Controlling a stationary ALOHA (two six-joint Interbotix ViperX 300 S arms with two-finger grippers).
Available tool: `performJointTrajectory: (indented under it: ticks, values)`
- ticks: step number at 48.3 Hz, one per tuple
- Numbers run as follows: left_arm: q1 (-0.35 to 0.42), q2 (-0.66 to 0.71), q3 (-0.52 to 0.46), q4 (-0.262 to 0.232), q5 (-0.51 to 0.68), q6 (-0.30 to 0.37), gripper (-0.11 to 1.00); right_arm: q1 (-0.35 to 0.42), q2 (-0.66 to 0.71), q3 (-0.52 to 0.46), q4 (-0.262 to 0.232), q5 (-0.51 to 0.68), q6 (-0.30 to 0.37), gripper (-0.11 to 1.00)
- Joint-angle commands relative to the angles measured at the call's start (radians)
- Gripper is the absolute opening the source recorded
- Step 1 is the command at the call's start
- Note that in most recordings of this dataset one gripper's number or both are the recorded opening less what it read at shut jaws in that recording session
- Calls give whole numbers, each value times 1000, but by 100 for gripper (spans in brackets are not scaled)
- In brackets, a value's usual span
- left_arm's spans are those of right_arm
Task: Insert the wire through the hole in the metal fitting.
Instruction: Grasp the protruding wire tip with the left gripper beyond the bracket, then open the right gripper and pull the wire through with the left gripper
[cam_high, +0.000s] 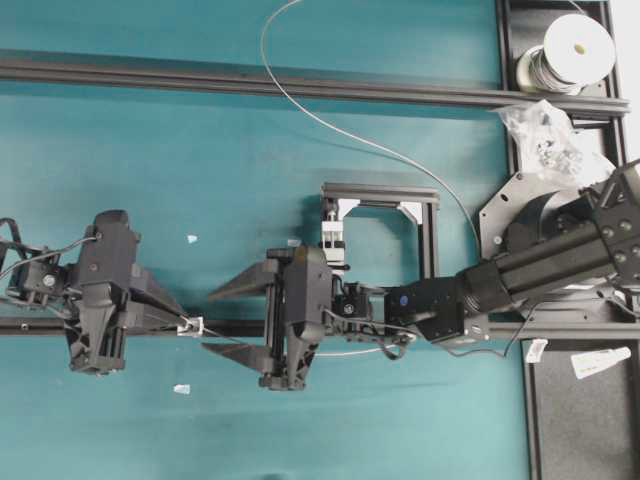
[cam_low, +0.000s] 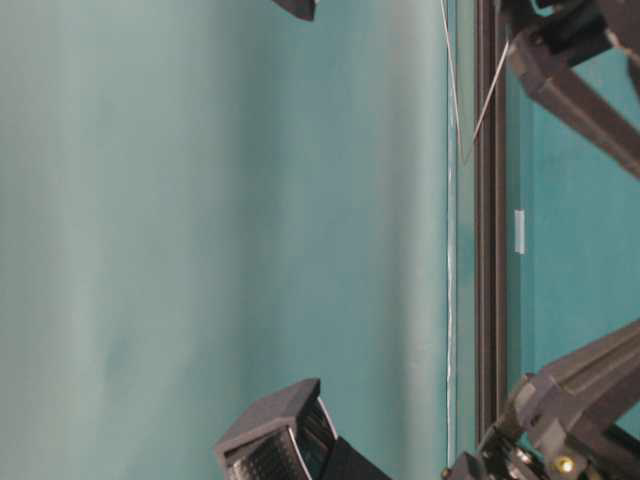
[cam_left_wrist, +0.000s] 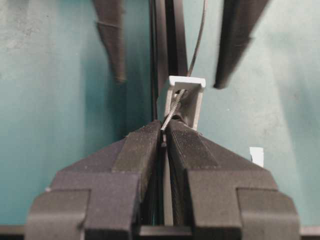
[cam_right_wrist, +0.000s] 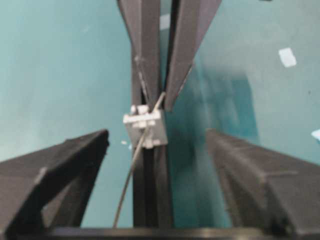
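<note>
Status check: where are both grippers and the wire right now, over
Left gripper shut on the metal fitting. Right gripper open, holding nothing. The wire runs through the fitting's hole. Nothing in the way.

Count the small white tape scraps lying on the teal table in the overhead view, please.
3. One scrap lies above the left pincer, one below it, and one just above the right pincer. The arms may hide others.

The metal fitting's (cam_left_wrist: 184, 99) hole is too small to make out, and the wire (cam_high: 330, 125) runs off the overhead view's top edge.
</note>
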Motion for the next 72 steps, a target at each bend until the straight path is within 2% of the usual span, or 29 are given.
performJointTrajectory:
  ticks: [1,12,21,33,65,72]
  values:
    - [-8,-18,-8,2,3,-2,-9,0,-48,-9,2,-12,-5,95]
    - [-8,-34,6,3,28,-3,-9,0,-80,17,2,-12,-5,95]
    - [-17,-100,31,2,86,-3,-10,0,-81,25,2,-9,-5,95]
    - [-41,-160,72,3,98,-3,-10,0,-81,34,2,-9,-3,95]
    - [-95,-348,267,3,114,-5,-10,0,-81,35,2,-6,-5,95]
    - [-110,-371,296,3,132,-23,-10,0,-81,34,2,-6,-5,95]
